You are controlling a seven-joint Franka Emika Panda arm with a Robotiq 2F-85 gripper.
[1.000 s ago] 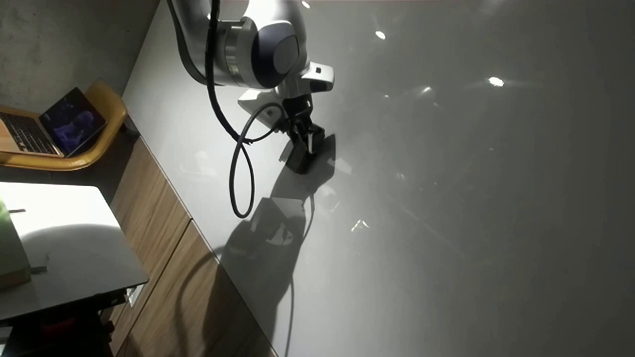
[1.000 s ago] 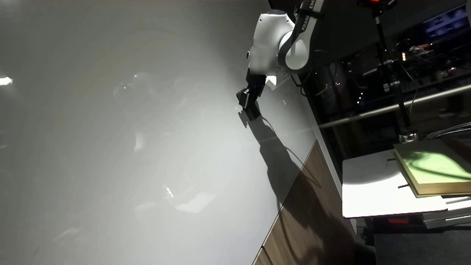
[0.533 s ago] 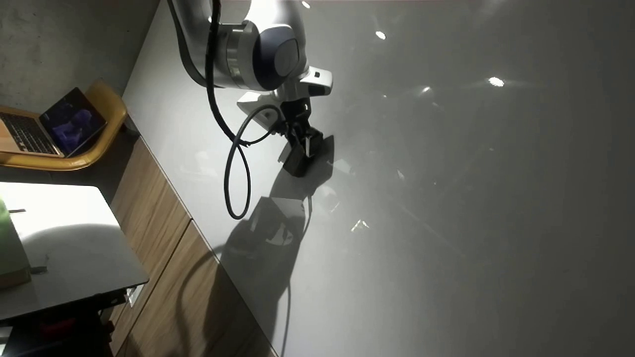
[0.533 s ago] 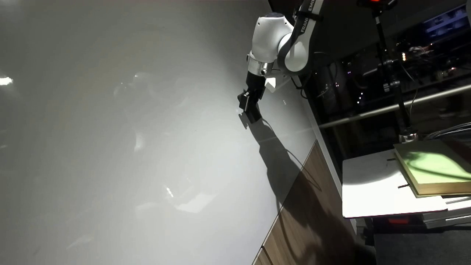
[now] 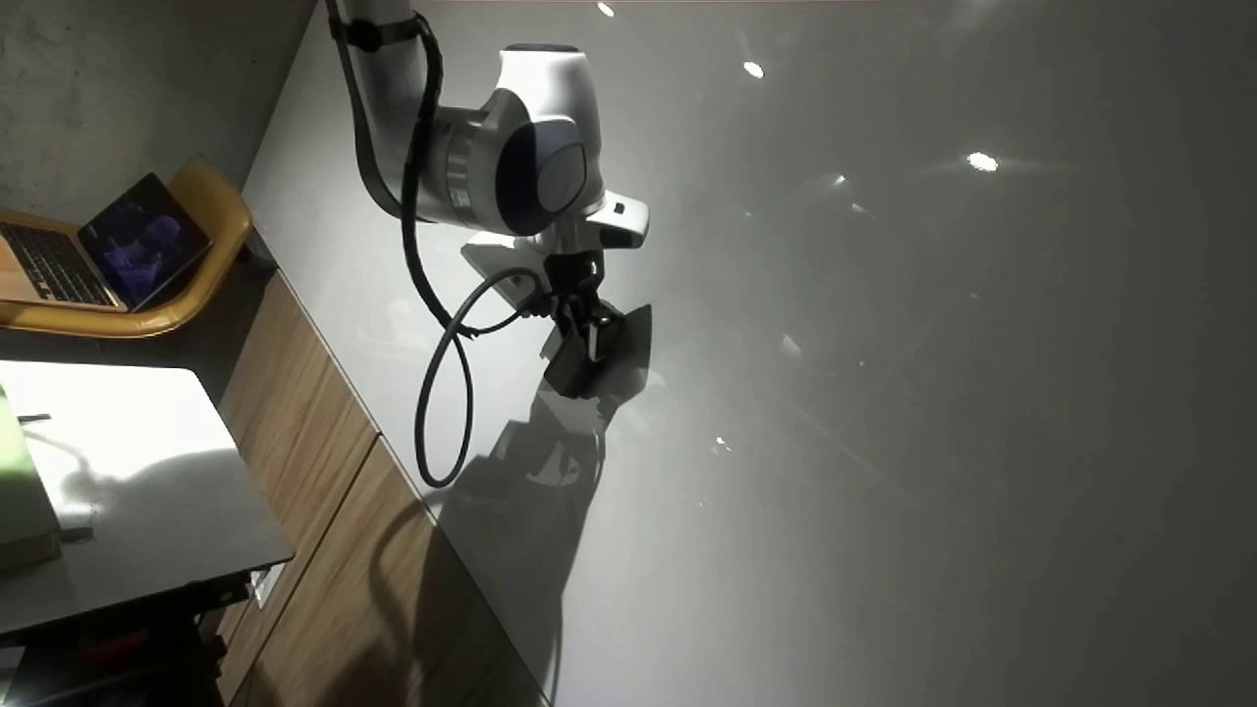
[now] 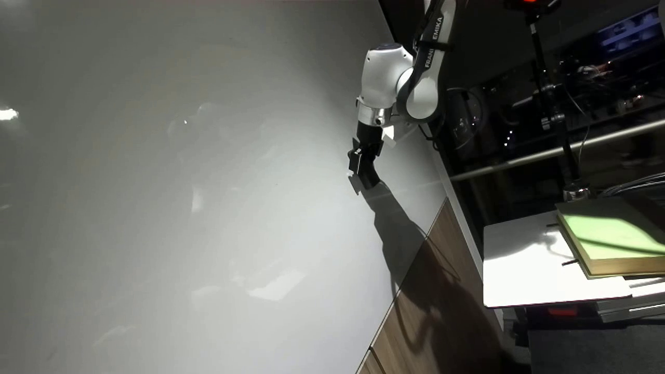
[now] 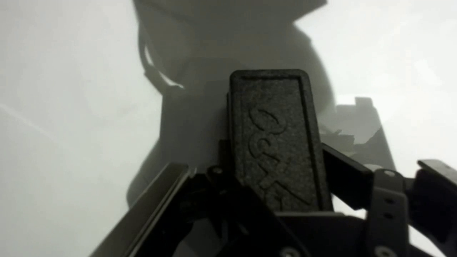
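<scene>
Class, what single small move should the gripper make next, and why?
Probably a short slide along the white surface without letting go: the gripper has the dark block clasped, and the block sits against or very near that surface; contact is unclear.

Speckled dark-grey block [image 7: 276,139], white surface [image 6: 208,234], green book [image 6: 615,236]

Both exterior views share the white surface [image 5: 884,412] from afar; the wrist view closely faces a block [image 7: 275,142]
</scene>
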